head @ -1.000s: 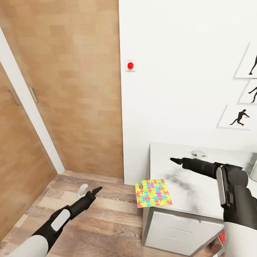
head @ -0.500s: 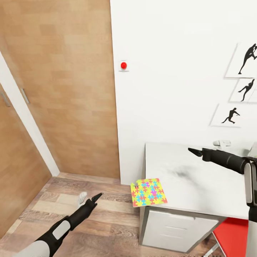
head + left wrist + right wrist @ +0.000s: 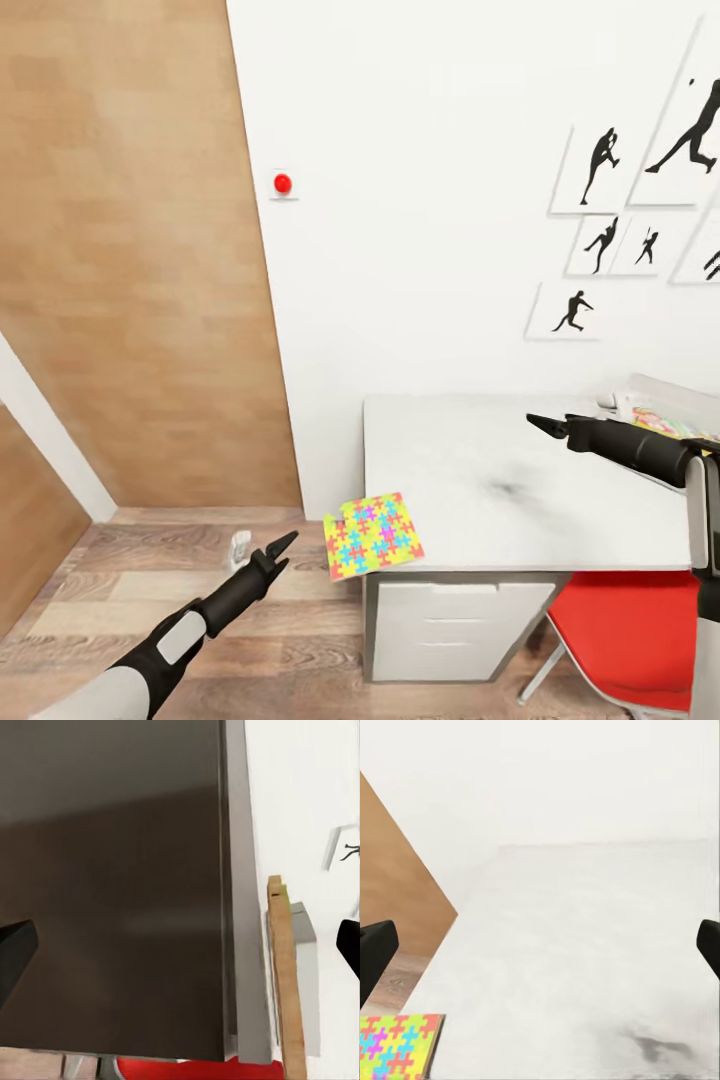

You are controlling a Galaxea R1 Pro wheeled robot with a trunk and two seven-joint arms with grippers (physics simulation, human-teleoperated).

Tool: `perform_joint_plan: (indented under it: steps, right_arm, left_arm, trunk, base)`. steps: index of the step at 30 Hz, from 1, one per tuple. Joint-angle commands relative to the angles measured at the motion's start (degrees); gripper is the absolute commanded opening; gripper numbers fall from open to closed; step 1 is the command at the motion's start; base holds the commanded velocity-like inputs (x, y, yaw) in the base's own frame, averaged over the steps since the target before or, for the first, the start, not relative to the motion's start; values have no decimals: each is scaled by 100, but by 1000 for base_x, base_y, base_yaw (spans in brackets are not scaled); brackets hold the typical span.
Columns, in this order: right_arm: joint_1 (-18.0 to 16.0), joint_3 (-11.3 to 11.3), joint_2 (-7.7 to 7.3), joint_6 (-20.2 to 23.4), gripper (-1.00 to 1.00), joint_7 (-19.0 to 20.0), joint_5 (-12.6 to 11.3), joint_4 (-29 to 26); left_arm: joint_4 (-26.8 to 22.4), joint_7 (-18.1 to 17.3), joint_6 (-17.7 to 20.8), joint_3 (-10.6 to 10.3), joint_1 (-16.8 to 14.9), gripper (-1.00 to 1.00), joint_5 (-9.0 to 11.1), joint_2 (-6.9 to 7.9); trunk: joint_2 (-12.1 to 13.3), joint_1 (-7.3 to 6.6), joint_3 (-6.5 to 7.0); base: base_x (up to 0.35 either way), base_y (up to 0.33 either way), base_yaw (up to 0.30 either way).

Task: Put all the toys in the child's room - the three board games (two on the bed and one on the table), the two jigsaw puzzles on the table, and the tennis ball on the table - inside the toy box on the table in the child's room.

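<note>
Right gripper (image 3: 540,424) empty, toy box (image 3: 668,400) holds colourful items

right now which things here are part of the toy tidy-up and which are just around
Job:
- jigsaw puzzle, overhanging the table's corner
- table
- toy box, at the table's far right edge, partly cut off

Just around:
- red chair
- silhouette pictures
- red wall button
- wooden door
</note>
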Motion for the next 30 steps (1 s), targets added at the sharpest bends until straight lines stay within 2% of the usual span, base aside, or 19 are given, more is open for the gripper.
perform_joint_plan:
  steps: [1, 7, 11, 16, 22, 23, 30]
  right_arm:
    - [-7, -5, 1, 24, 100, 54, 51, -4]
    - [-5, -3, 0, 24, 100, 56, 51, -4]
    - [-5, -3, 0, 24, 100, 57, 51, -4]
    - [-5, -3, 0, 24, 100, 64, 51, -4]
    - [-5, -3, -2, 31, 100, 65, 51, -4]
    - [-7, -3, -4, 32, 100, 65, 51, -4]
    - [-14, -3, -8, 33, 100, 73, 51, -4]
  left_arm:
    - [-1, -25, 40, -43, -4, 100, 60, 5]
    - [-1, -68, 76, -45, -7, 100, 51, -6]
    - [-8, -80, 217, -41, -20, 100, -106, -34]
    - [-9, -77, 276, -40, -25, 100, -150, -40]
    - [-29, -83, 287, -41, -87, 100, -160, -43]
    - [-31, -83, 285, -42, -106, -100, -163, -48]
    - [-36, -91, 279, -48, -138, -100, -169, -68]
  trunk:
    - [-4, 0, -6]
    - [-4, 0, -6]
    - [-4, 0, -6]
    - [-4, 0, -6]
    - [-4, 0, -6]
    - [-4, 0, -6]
    - [-4, 0, -6]
  base:
    - [0, 0, -295]
    - [0, 0, -295]
    - [0, 0, -295]
    - [0, 0, -289]
    - [0, 0, -94]
    - [0, 0, -16]
    - [0, 0, -4]
